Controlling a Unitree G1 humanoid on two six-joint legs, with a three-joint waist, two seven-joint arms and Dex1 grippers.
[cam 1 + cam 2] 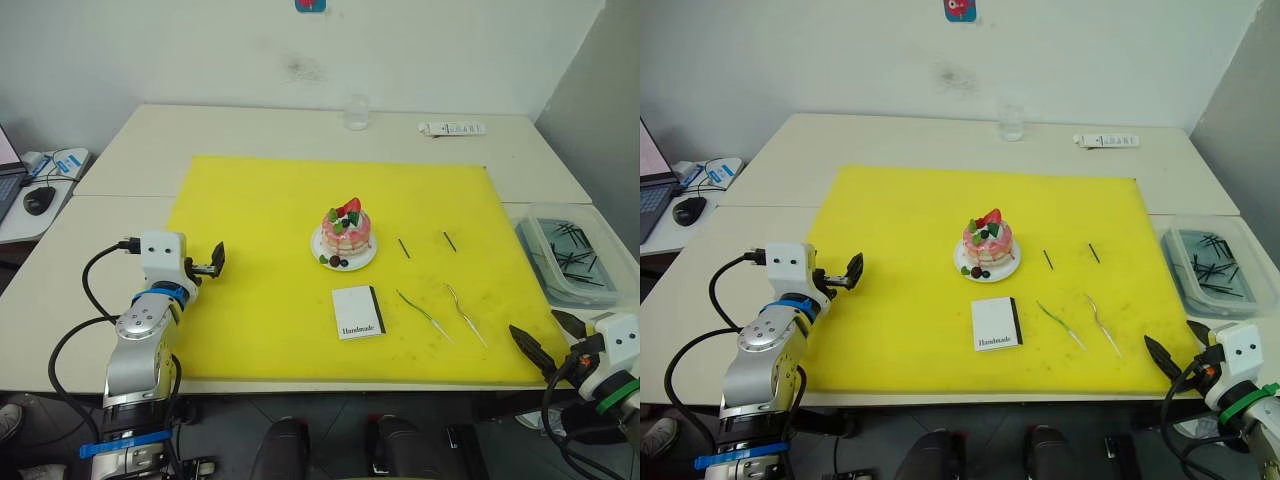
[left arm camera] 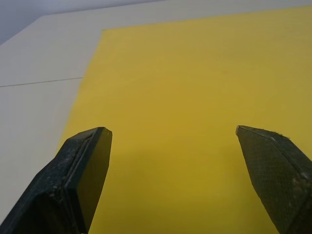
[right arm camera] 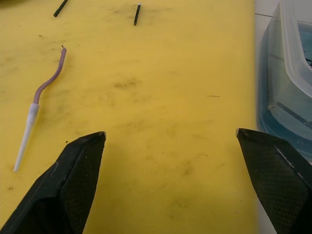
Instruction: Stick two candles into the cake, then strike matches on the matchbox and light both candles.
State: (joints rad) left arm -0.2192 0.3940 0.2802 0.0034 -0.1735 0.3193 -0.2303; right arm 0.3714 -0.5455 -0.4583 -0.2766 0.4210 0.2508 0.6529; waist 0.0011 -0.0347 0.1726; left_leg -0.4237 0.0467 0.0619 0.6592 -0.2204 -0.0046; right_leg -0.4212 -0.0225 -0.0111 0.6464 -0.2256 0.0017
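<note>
The pink-and-white cake (image 1: pixel 346 230) stands on its small white plate (image 1: pixel 362 260) in the middle of the yellow mat (image 1: pixel 260 220). Just in front of it lies the white matchbox (image 1: pixel 358 312). Two candles lie flat to its right, a greenish one (image 1: pixel 420 312) and a pale one (image 1: pixel 465 315), the latter also seen in the right wrist view (image 3: pixel 41 97). Two matches (image 1: pixel 403 248) (image 1: pixel 450 241) lie right of the cake. My left gripper (image 1: pixel 212 264) is open over the mat's left edge. At the mat's front right corner my right gripper (image 1: pixel 550 336) is open and empty.
A clear plastic box (image 1: pixel 572 256) holding several dark sticks sits right of the mat. A glass (image 1: pixel 357 112) and a white remote (image 1: pixel 452 128) stand at the table's far side. A laptop and mouse (image 1: pixel 40 199) are on a side desk to the left.
</note>
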